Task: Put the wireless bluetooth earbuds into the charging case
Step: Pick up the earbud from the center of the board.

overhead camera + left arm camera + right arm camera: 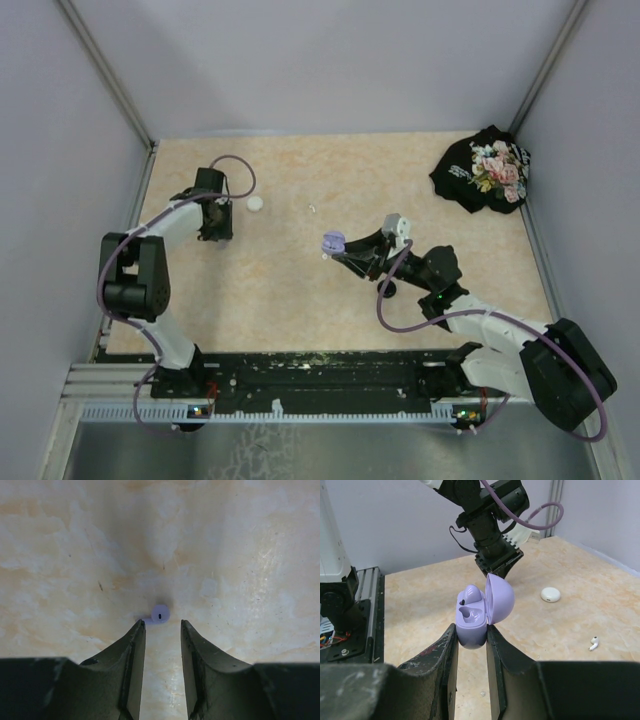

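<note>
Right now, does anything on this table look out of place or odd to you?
A crumpled dark floral cloth sits bunched in the far right corner, unrelated to the rest. A white earbud lies loose, apart from the white case. Nothing looks spilled or broken.

Both arms same build: left arm (135, 275) and right arm (505, 345) have white link shells between chunky black joint housings. A loose purple cable (379, 300) loops along each one up to the wrist, and there's a tiny green light (437, 296) on the right arm's forearm joint. Left gripper (161, 625) and right gripper (471, 630) are black with two tapered, curved fingers (131, 665) each; finish is matte dark, edges scuffed pale, and the right pair is scratched whitish near the base.
</note>
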Tool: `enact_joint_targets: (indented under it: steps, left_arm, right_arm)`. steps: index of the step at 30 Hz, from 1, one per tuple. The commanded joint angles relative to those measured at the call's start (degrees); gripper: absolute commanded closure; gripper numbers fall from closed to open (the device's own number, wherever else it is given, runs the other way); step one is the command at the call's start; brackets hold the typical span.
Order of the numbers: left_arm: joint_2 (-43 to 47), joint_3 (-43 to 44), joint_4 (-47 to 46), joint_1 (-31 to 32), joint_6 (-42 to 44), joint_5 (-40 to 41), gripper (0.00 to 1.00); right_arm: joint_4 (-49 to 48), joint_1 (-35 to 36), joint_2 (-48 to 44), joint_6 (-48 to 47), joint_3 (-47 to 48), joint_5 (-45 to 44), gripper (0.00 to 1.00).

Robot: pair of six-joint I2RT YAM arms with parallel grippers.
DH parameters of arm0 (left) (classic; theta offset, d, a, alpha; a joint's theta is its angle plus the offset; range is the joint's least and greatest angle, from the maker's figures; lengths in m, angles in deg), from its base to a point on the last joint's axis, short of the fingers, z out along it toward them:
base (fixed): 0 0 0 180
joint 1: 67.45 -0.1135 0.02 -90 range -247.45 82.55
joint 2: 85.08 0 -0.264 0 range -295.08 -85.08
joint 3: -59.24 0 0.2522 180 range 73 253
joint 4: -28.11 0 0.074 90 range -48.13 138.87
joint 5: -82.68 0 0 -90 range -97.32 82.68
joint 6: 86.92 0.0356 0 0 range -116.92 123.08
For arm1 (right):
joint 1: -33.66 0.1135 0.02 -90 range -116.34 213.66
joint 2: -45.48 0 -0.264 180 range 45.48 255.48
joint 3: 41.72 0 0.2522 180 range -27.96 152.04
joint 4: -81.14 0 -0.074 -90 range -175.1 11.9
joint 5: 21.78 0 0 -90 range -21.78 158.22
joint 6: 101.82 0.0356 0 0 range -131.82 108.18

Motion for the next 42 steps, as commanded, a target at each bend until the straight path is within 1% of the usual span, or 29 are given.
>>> enact_joint_targets:
  steps: [1, 15, 20, 24, 29, 35, 42]
  left_arm:
    - [-2.5, 2.0, 2.7, -0.9, 0.9, -3.2, 0.61]
    - [-6.2, 4.3, 4.6, -1.9, 1.3, -2.5, 0.65]
    - [-3.4, 5.2, 5.5, -1.9, 1.3, -3.5, 0.65]
    - [-2.0, 5.5, 4.1, -1.9, 4.2, -3.7, 0.63]
    - [-4.4, 7.5, 3.7, -1.9, 5.4, -6.3, 0.61]
    - [-8.6, 10.2, 4.4, -1.9, 6.2, -7.4, 0.61]
    - [-10.0, 9.1, 5.1, -2.0, 6.3, -7.1, 0.6]
  right_arm:
    - [-1.5, -0.2, -1.0, -1.1, 0.5, -0.5, 1.0]
    - [-1.2, -0.2, -0.5, -1.2, 0.8, -0.5, 1.0]
    - [-1.1, -0.2, -0.6, -1.3, 0.8, -0.3, 1.0]
    - [-1.1, -0.2, -0.5, -1.3, 0.9, -0.1, 1.0]
    - [-0.7, -0.2, -0.5, -1.3, 1.0, 0.0, 1.0]
    - [0.1, -0.2, -0.4, -1.6, 1.2, 0.0, 1.0]
    - [0.8, -0.2, -0.4, -2.0, 1.4, 0.0, 1.0]
